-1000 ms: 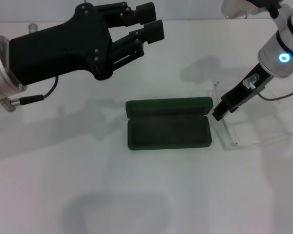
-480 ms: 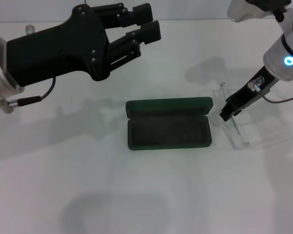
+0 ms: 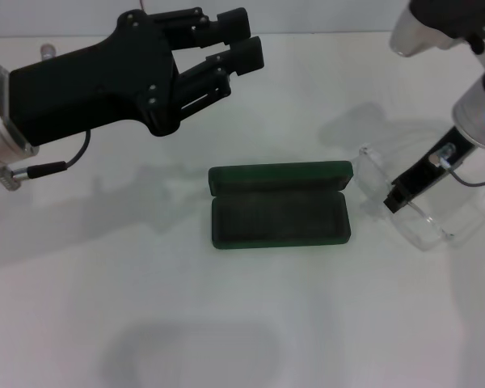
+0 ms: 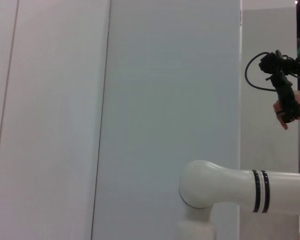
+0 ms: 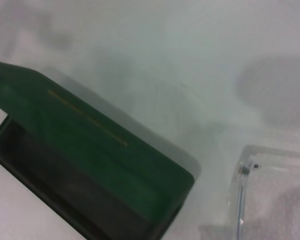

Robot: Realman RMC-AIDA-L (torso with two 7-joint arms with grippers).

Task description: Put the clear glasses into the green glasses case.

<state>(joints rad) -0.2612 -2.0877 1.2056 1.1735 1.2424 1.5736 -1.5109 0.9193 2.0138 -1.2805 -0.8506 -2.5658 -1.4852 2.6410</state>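
Observation:
The green glasses case lies open at the table's middle, its lid standing up at the far side and its dark lined tray bare. Right of it are the clear glasses, tilted, with one end raised off the table. My right gripper is closing on their frame near the case's right end. The right wrist view shows the case's lid with gold lettering and a corner of the clear glasses. My left gripper hovers open at the far left, above and behind the case.
White tabletop all around the case. The left wrist view shows a pale wall, a white robot arm and a black gripper with a cable.
My right gripper has moved right and slightly toward me, swinging the clear glasses away from the case's right end and tilting them up. The left arm has hardly moved.

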